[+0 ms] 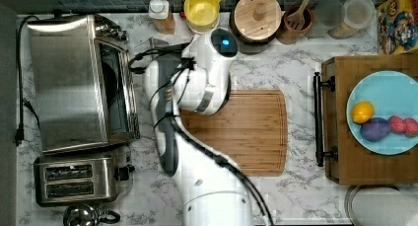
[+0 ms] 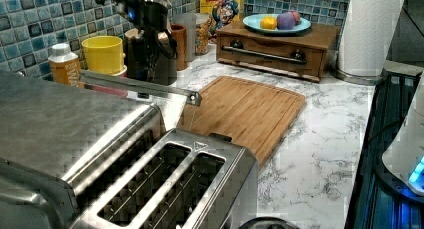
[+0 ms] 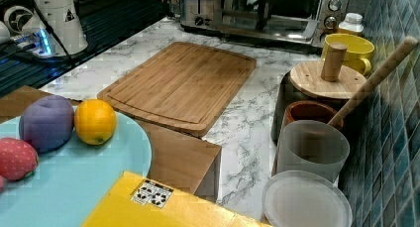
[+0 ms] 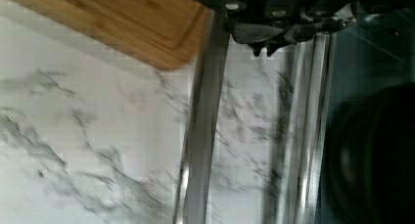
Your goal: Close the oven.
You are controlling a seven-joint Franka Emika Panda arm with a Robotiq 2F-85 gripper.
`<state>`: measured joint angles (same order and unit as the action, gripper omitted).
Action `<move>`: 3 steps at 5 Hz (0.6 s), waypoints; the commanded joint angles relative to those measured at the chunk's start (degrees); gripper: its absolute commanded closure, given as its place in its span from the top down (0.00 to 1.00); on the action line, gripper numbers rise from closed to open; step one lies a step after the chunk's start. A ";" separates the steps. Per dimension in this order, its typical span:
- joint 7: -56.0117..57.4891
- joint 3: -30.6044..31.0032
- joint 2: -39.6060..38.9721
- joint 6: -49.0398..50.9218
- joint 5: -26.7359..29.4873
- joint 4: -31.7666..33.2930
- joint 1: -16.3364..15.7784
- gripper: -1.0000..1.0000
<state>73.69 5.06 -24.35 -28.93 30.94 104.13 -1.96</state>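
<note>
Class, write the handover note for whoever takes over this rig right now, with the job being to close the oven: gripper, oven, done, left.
Gripper: beside the door's bar handle; whether it touches the bar cannot be told.
Oven: at the top view's left on the marble counter, next to the toaster.
Done: arm brought to the door.
Left: the door is open, its handle standing out from the oven body. Swing it up until it shuts.
</note>
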 commanded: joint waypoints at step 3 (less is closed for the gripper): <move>-30.60 3.50 5.46 -6.10 -30.34 -5.32 -21.36 0.00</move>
<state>47.73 6.68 -18.74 -36.54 3.60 102.17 -20.45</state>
